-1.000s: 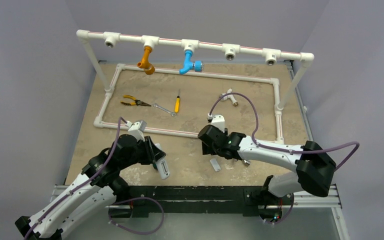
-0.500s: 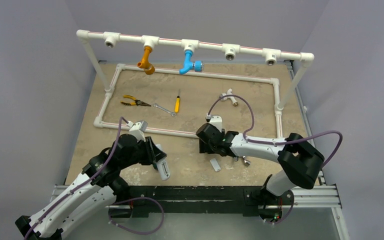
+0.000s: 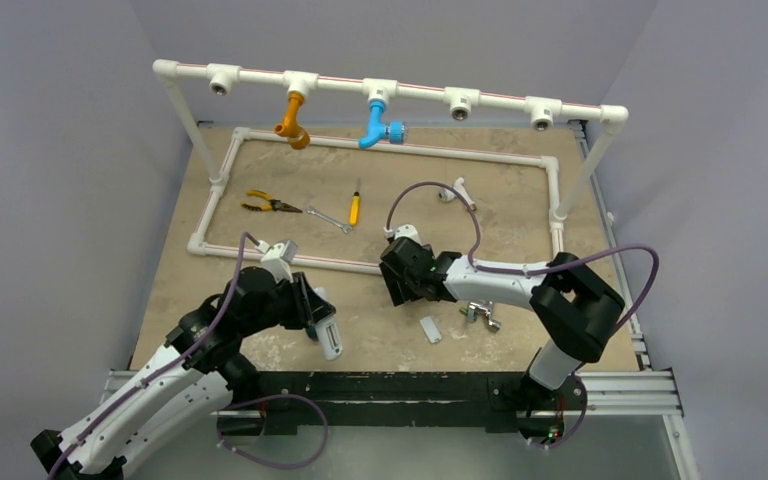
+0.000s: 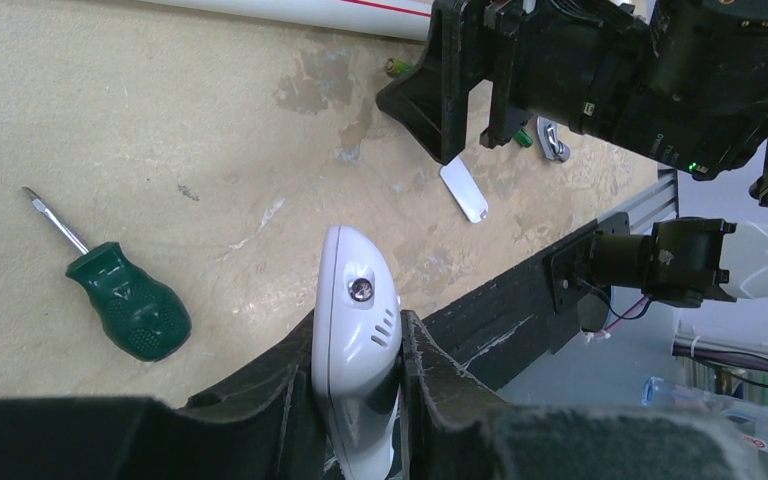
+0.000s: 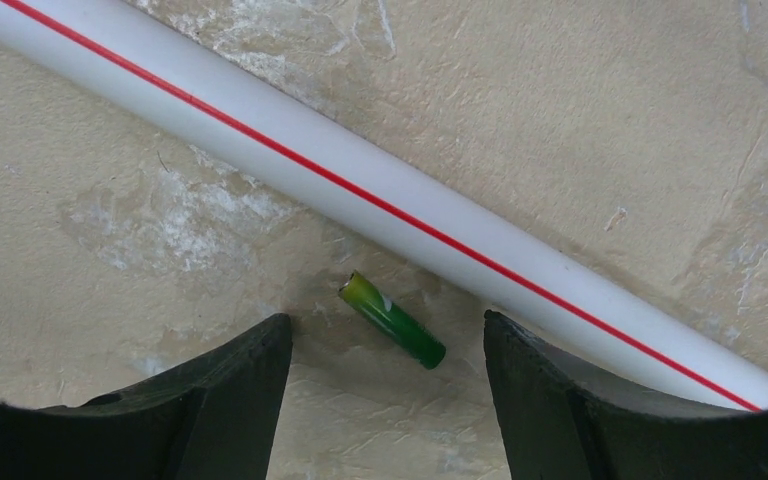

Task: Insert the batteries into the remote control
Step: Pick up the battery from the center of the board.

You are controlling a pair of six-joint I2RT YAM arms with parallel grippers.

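- White remote control (image 4: pixel 355 280) sits clamped in my left gripper (image 4: pixel 357 332), near the table's (image 4: pixel 160 100) front edge.
- My right gripper (image 5: pixel 384 330) hangs wide apart over one green battery (image 5: pixel 393 321), just beside the red-striped pipe (image 5: pixel 360 190).

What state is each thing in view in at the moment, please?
left pincer: shut on remote control
right pincer: open, fingers either side of battery
battery: lying flat beside white pipe, ungripped
cover plate: lying loose on table
screwdriver: lying on table, untouched
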